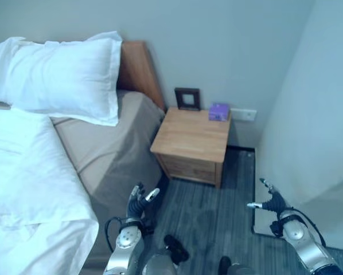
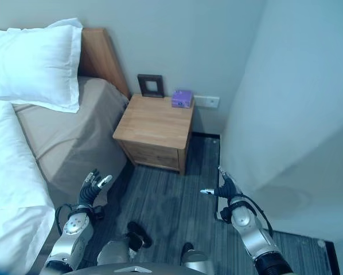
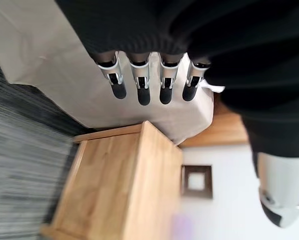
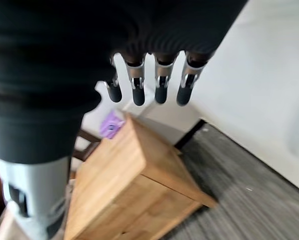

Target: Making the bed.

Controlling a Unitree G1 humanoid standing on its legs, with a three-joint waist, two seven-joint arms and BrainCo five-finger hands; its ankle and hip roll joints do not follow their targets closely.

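One wooden nightstand (image 1: 192,144), centre frame, bearing one frame (image 1: 187,98) and one purple box (image 1: 218,112); one pillow (image 1: 57,77) upper left; left hand (image 1: 138,201) and right hand (image 1: 272,201) both empty, fingers relaxed.

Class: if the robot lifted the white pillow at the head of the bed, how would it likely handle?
The pillow looks plump and soft, so it would probably sag around a hand rather than stay stiff. It seems light for its bulk. Its loose fabric edges likely offer an easy pinch.

I see my left hand (image 1: 140,200) raised low on the left, fingers (image 3: 140,85) straight and relaxed, holding nothing. My right hand (image 1: 271,202) hangs out to the right, fingers (image 4: 160,82) extended too, thumb apart, both arms bent upward.
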